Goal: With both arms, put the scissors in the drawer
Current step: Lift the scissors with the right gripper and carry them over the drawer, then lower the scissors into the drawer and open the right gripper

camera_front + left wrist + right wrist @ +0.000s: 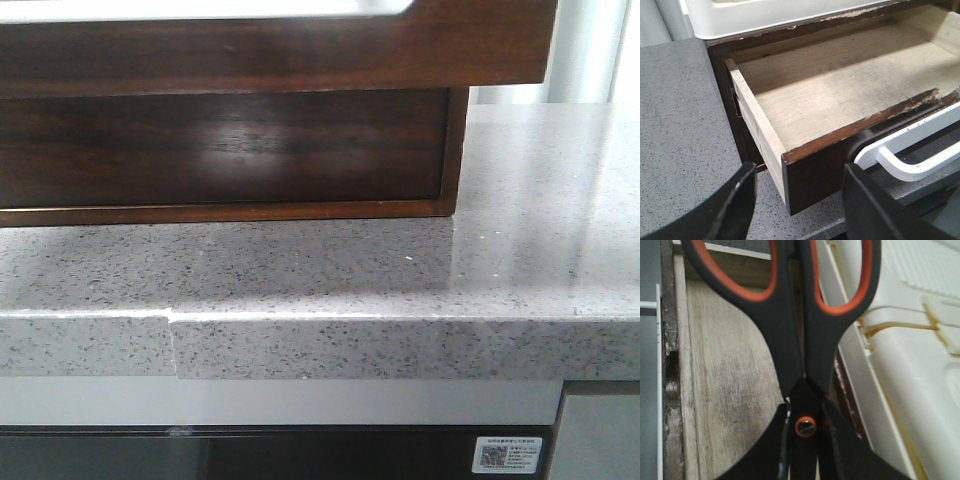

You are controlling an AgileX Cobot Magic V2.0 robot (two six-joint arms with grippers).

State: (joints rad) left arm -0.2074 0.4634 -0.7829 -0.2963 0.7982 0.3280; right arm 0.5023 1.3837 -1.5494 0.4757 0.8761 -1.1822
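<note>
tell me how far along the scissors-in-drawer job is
Done: the drawer is pulled open, its pale inside bare. In hand: the right end effector grips the scissors near the pivot, handles over the open drawer. The left end effector sits open by the drawer's front corner. Left: releasing the scissors inside, then probably closing the drawer.

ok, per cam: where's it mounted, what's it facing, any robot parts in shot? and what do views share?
Front: looks forward, low over the counter at the drawer front; no robot parts show.
Left wrist: on the left arm, looks down into the open, pale-bottomed drawer; the left tool shows, fingers apart, holding nothing.
Right wrist: on the right arm, above the drawer interior; the right tool grips the scissors near the pivot.
Shared: all three show the drawer; both wrist views show its inside.
</note>
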